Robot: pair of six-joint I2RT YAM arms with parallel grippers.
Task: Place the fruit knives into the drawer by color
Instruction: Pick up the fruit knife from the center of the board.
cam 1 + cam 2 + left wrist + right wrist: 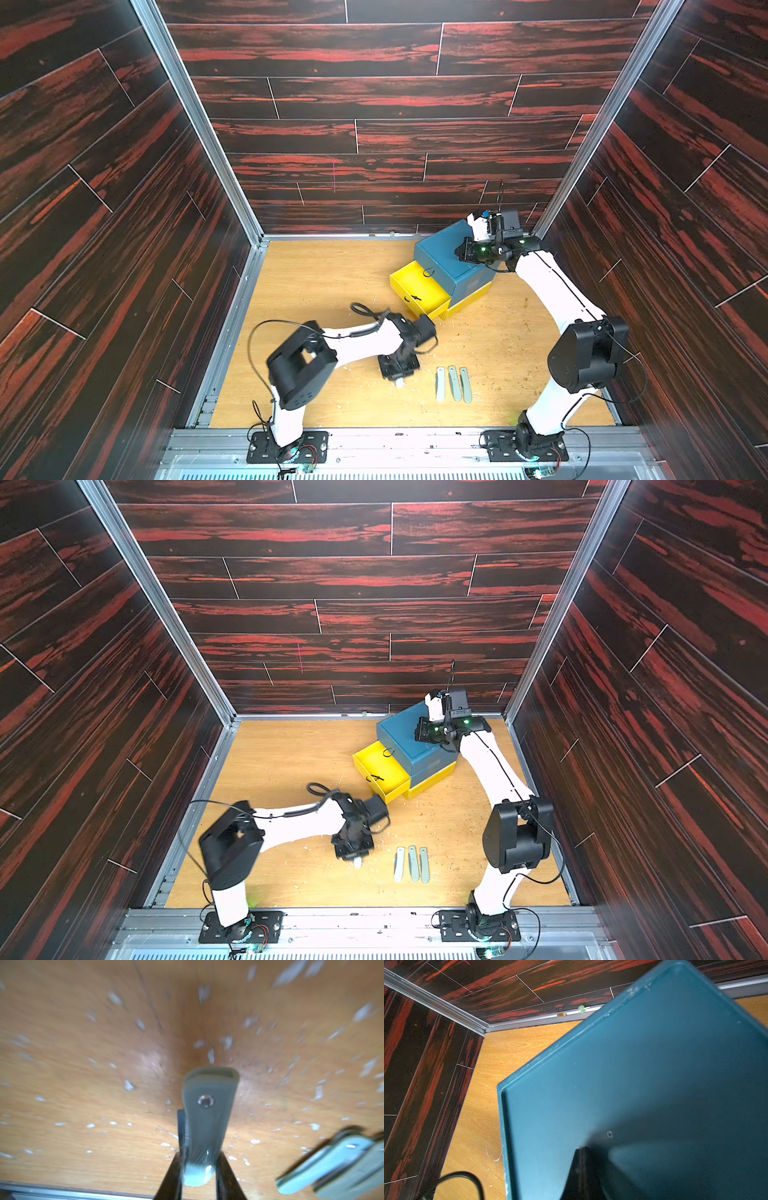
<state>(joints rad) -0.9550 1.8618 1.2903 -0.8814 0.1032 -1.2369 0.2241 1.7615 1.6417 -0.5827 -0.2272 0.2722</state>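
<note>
My left gripper (399, 375) points down over the wooden floor, shut on a pale fruit knife (207, 1118) that stands on end between the dark fingers (172, 1176); its whitish tip (400, 382) shows below the jaws. To its right lie three fruit knives side by side: one whitish (440, 384) and two grey-green (454, 383) (466, 384), seen in both top views (399, 864). The yellow lower drawer (422, 309) of the blue cabinet (444, 257) stands pulled open. My right gripper (583, 1150) rests shut on the cabinet's blue top, empty.
The cabinet's yellow housing shows under its blue part. Small black loops hang on the drawer fronts. White and green crumbs litter the floor (332, 282). Dark walls and metal rails (232, 332) enclose the space; the cabinet stands at the back right.
</note>
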